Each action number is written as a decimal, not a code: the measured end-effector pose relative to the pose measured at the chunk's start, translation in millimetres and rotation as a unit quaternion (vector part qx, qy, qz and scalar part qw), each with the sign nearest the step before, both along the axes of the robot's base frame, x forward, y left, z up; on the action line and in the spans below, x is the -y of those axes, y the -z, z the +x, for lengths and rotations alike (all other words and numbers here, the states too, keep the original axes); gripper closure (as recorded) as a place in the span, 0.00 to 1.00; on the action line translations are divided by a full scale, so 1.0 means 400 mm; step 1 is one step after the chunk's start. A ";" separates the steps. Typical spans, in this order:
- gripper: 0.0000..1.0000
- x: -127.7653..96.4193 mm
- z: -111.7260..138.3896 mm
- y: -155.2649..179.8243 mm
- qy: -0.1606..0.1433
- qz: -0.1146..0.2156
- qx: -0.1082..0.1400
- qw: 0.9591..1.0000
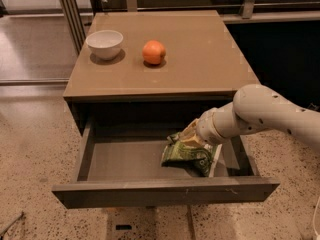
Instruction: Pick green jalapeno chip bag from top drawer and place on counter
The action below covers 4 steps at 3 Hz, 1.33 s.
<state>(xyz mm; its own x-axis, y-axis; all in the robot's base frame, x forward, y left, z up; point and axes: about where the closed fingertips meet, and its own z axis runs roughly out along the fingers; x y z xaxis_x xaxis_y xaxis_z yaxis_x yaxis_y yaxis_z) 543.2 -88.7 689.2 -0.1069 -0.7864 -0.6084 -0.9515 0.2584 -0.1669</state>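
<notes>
One arm reaches into the open top drawer (165, 190), with its gripper (191, 134) at the green bag.

The gripper hangs inside the drawer, in its right half as seen, at the end of a white arm (260, 113) that comes in from the right. Directly under the gripper, and touching its tip, lies the green jalapeno chip bag (186, 156). It is crumpled on the drawer floor, with a white edge turned toward the drawer's right wall. Whether the gripper is closed on the bag or only resting against it cannot be told. Above and behind the gripper spreads the tan counter surface (200, 59). Well away from the gripper, toward the far left corner, a white bowl (105, 43) stands on it. An orange fruit (153, 52) sits near the bowl's right side, the two not touching.
</notes>
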 end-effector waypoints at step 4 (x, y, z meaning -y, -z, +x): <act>0.29 -0.007 0.055 0.067 0.025 0.004 -0.017 1.000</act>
